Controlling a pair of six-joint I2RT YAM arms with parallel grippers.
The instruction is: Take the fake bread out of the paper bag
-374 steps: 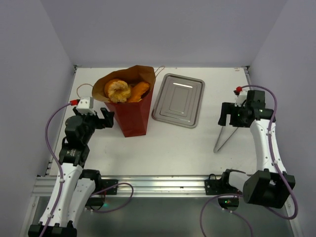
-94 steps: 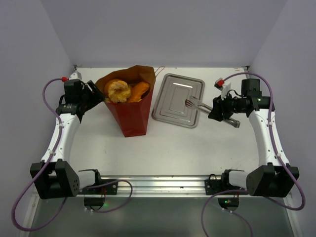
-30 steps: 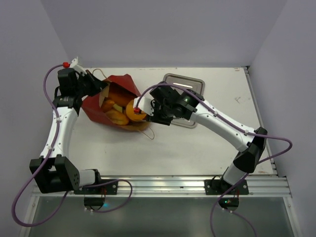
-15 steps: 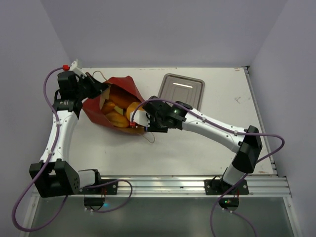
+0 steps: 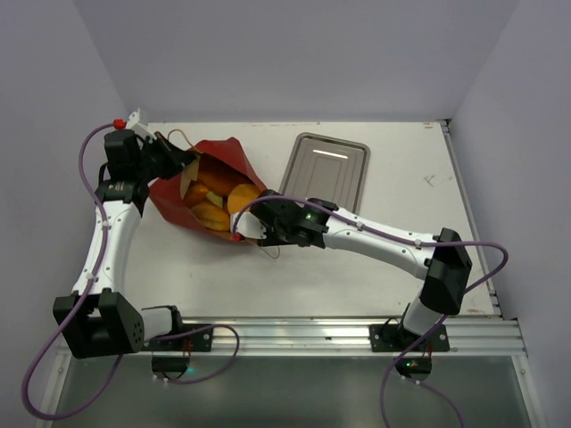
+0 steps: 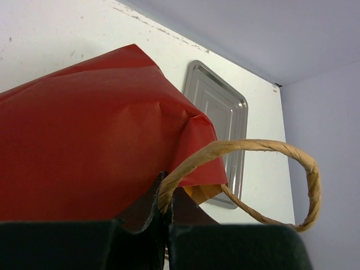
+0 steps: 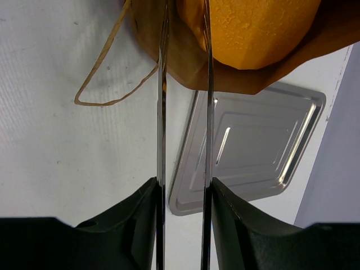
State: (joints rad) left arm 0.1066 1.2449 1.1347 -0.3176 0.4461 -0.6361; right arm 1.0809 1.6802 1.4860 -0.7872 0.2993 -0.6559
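Barely started: your left gripper (image 6: 166,218) is clamped on the paper bag (image 5: 221,152), your right gripper (image 7: 181,208) is holding tongs (image 7: 162,112) at the bun (image 7: 253,28), and all the fake bread (image 5: 214,203) is still inside.

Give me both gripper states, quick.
Left gripper: shut on the paper bag at its cord handle.
Right gripper: part open around metal tongs, tips at the round bun in the bag mouth.
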